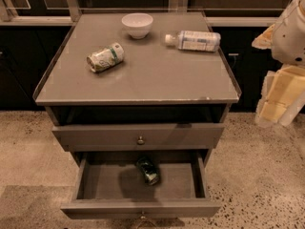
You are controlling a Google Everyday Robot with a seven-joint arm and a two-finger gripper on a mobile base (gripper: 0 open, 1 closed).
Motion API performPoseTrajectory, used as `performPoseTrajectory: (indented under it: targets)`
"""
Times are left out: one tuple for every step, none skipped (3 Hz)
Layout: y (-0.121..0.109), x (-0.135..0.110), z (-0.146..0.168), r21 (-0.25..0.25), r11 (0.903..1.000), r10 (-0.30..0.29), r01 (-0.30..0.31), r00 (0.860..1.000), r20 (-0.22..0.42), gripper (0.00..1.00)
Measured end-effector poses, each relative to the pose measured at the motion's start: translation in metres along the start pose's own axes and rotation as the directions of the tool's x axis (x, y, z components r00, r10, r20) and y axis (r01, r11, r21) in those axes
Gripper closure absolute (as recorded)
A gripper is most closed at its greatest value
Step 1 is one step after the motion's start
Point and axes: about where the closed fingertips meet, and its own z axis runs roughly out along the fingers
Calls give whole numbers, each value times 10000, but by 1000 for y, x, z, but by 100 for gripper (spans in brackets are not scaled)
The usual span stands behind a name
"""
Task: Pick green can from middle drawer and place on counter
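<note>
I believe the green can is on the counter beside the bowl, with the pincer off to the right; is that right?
Not quite: the camera view shows the green can lying in the open middle drawer, not on the counter beside the bowl. The pincer is indeed off to the right.

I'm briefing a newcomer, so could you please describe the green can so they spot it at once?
Below the grey counter, the middle drawer stands pulled open at the bottom. The green can lies alone inside, dark and shiny, unlike the pale can on top; the claw hangs far right.
</note>
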Motion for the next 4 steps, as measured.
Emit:
performPoseTrajectory:
  targets:
    - [0, 0, 0, 0, 10000, 0, 0, 10000, 0, 0]
    - [6, 8, 6, 72, 9997, 221, -223, 9995, 242, 0]
    - [31, 6, 12, 272, 9963, 791, -817, 9931, 870, 0]
    - [78, -8, 39, 108, 9755, 2132, -2197, 9564, 1995, 0]
